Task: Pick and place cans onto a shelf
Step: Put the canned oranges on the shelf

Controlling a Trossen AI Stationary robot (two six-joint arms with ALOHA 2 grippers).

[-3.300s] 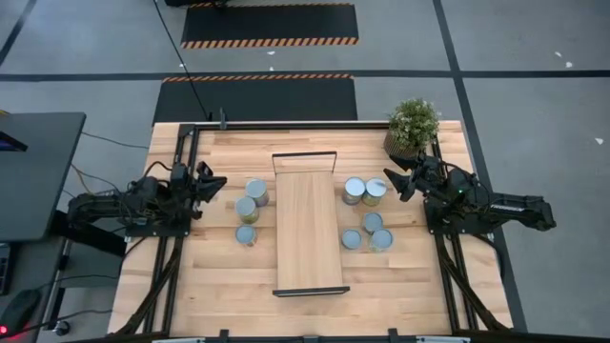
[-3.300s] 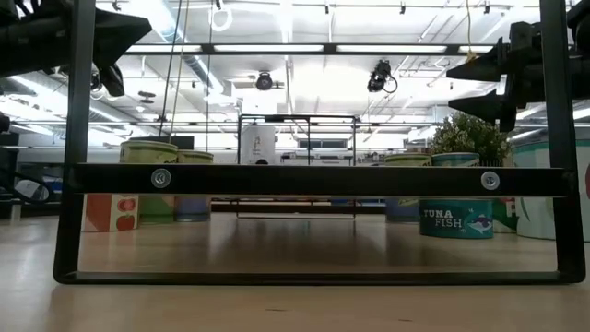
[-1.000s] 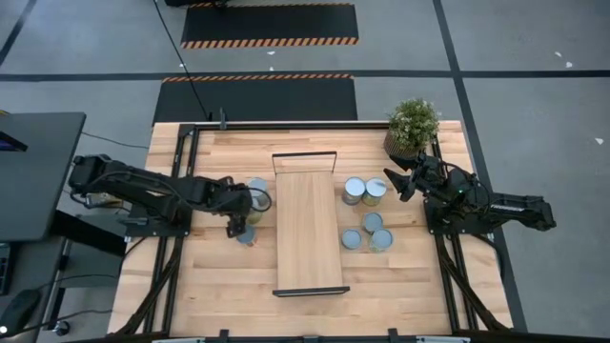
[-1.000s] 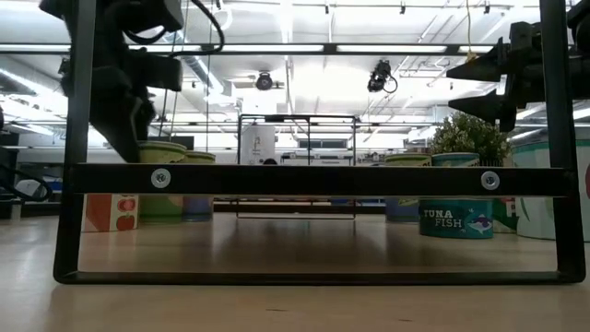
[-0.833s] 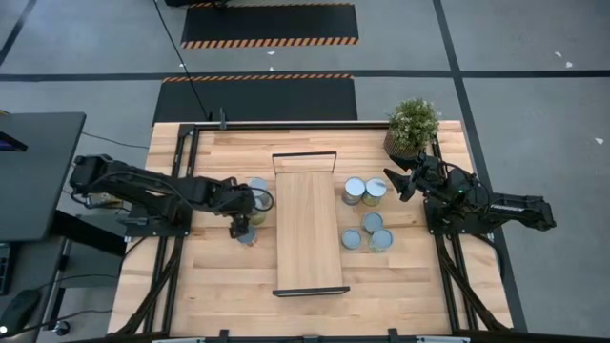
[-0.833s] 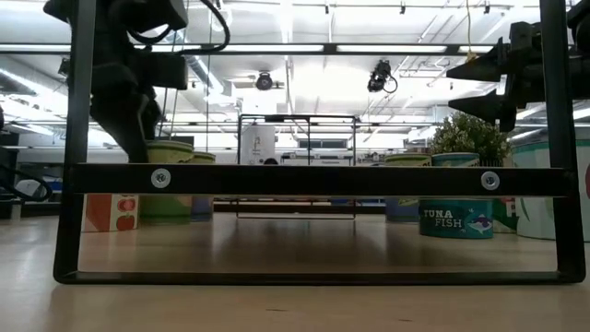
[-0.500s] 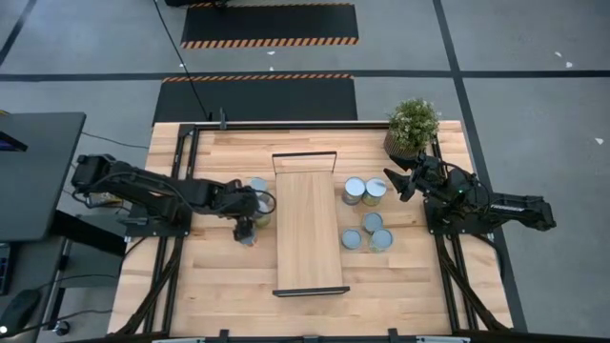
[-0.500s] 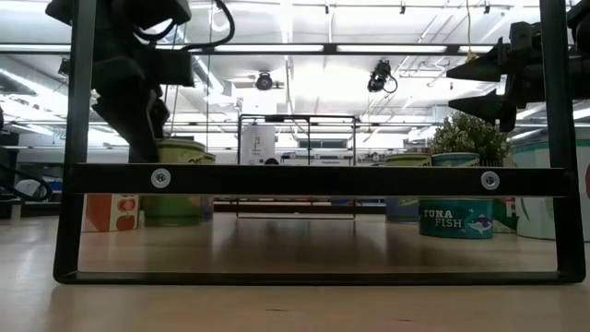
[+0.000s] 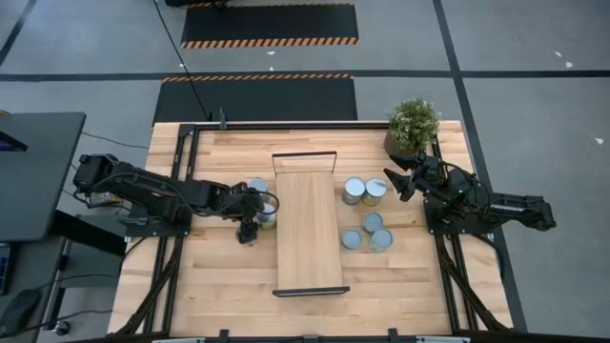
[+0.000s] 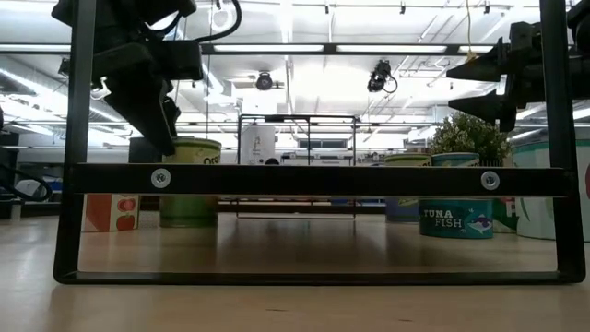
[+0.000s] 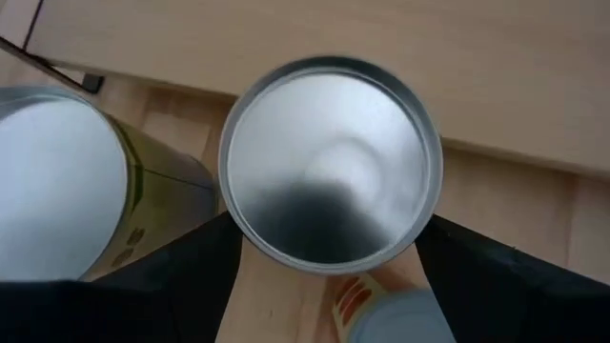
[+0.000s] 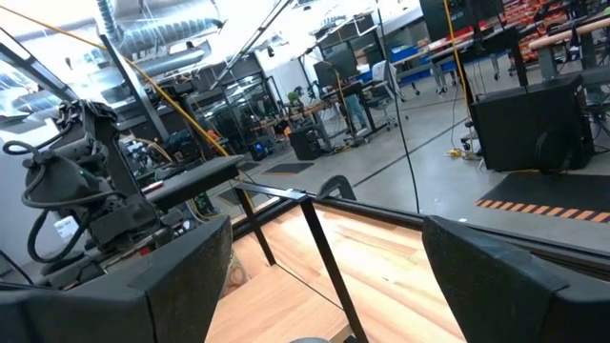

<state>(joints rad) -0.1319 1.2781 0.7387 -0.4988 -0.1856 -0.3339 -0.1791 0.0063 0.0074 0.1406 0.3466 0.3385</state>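
The left tool (image 9: 255, 217) grips a can (image 11: 331, 176) just left of the shelf (image 9: 308, 232). The right tool (image 9: 390, 181) waits with fingers spread, right of the shelf beside other cans (image 9: 355, 191).

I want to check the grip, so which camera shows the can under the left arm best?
Left wrist view: the can fills the picture between the dark fingers. High view mostly hides it under the left gripper; low view shows its green side.

The left gripper (image 10: 157, 115) hangs over a green can (image 10: 190, 182) behind the shelf (image 10: 323, 179) frame. A tuna can (image 10: 455, 219) (blue-sided) stands far right.
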